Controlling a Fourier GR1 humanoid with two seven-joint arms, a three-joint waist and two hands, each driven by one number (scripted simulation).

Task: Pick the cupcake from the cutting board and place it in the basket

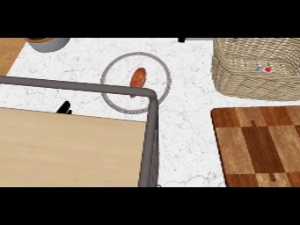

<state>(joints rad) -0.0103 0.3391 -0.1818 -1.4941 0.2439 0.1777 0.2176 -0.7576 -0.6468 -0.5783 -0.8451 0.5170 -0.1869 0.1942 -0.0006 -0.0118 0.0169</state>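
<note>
The wicker basket (pixel 243 79) stands at the upper right of the marble counter. Inside it, near the middle, lies a small pink, blue and white thing (pixel 264 69), seemingly the cupcake; little of it shows. The dark wooden cutting board (pixel 262 147) lies at the lower right, in front of the basket, with nothing on top. A small black piece (pixel 64 108), which looks like part of my left hand, sticks out at the left above the edge of a pale wooden surface; the rest of the hand is hidden. My right hand does not show.
A round plate (pixel 116 103) with a reddish sausage (pixel 138 78) sits at the centre. A grey bar (pixel 153 132) bends over the plate's near edge and frames a pale wooden surface (pixel 55 149) filling the lower left. A grey pot (pixel 48 43) stands at the top left.
</note>
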